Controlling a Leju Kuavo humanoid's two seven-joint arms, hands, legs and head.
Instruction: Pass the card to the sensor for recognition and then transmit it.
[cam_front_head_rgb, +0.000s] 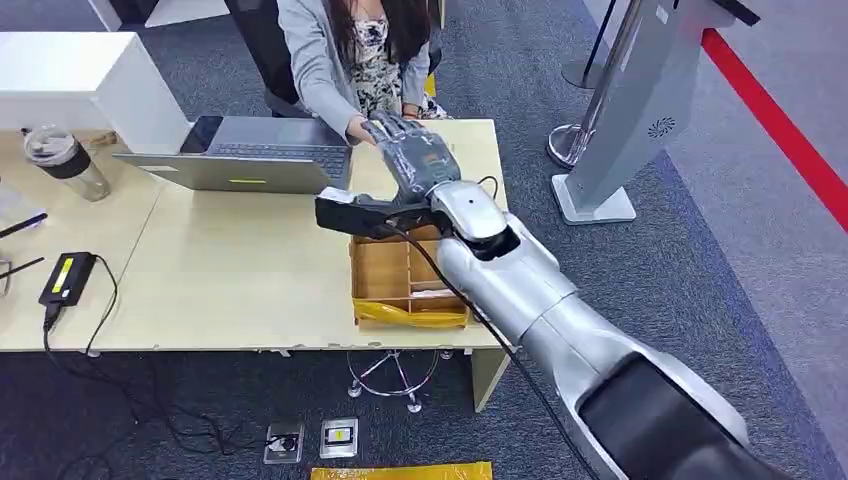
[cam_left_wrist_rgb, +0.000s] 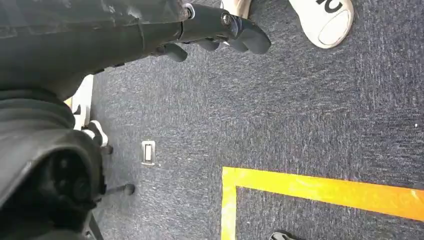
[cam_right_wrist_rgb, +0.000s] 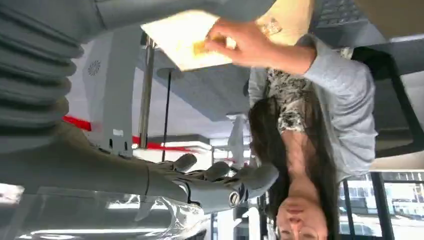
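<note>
The right hand (cam_front_head_rgb: 408, 150) is extended over the far edge of the table (cam_front_head_rgb: 230, 290), at 12 o'clock of the wooden tray (cam_front_head_rgb: 380, 272), with its fingers (cam_right_wrist_rgb: 220, 177) spread apart and nothing between them. A person's hand (cam_right_wrist_rgb: 247, 42), reaching in from 12 o'clock beside the laptop (cam_front_head_rgb: 250, 160), pinches a small, flat, yellowish piece (cam_right_wrist_rgb: 202, 47) just beside the robot's hand. This is probably the card, but it is too blurred to confirm. The two hands are close; contact between them cannot be determined. The left hand (cam_left_wrist_rgb: 220, 32) hangs over the carpet with its fingers loosely bent and holding nothing; whether they are fully closed cannot be told. The grey kiosk (cam_front_head_rgb: 640, 110), presumably carrying the sensor, stands on the floor at 3 o'clock of the table. Handling judgement: the card is likely very light, thin, stiff and smooth, so it slips readily and offers little edge. Take hold by pinching both flat faces between the thumb and the opposing fingers near one short end. Leave most of the face exposed for reading. Moderate pressure should suffice; excess force may flex the card or squirt it out sideways.
</note>
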